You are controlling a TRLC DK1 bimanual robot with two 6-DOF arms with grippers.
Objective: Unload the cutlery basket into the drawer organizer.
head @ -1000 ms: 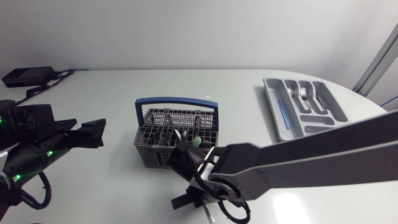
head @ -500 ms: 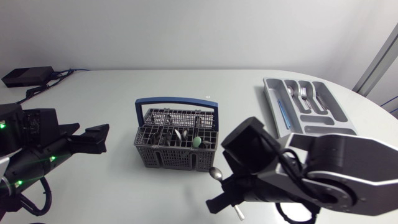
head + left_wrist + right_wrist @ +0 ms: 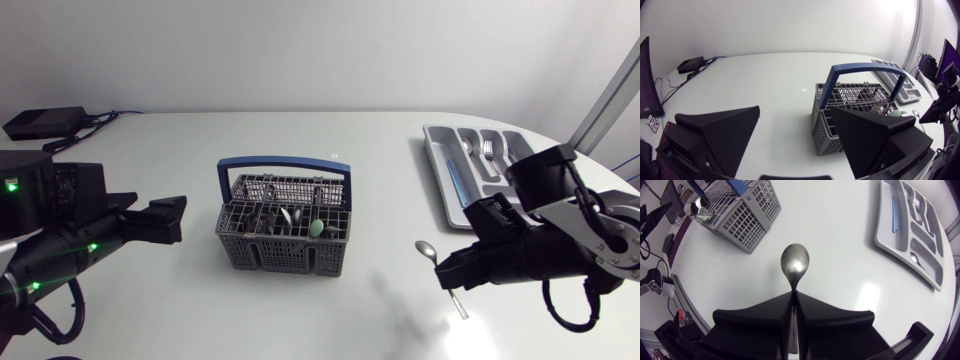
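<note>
A grey cutlery basket (image 3: pixel 283 232) with a blue handle (image 3: pixel 284 165) stands mid-table, several pieces of cutlery still upright in it. The grey drawer organizer (image 3: pixel 448 195) lies at the right rear, holding a few pieces. My right gripper (image 3: pixel 452 281) hangs over the table between basket and organizer, shut on a metal spoon (image 3: pixel 429 251). The right wrist view shows the spoon's bowl (image 3: pixel 795 264) jutting ahead of the closed fingers, the basket (image 3: pixel 740 210) off to one side and the organizer (image 3: pixel 912 230) to the other. My left gripper (image 3: pixel 795 145) is open, left of the basket (image 3: pixel 860 112).
A small black box (image 3: pixel 42 122) with cables sits at the table's far left corner. Bare white table surrounds the basket on all sides and lies between it and the organizer.
My right arm has lifted the spoon off the table in front of the basket and swung it right, toward the organizer. The left arm has barely shifted.
</note>
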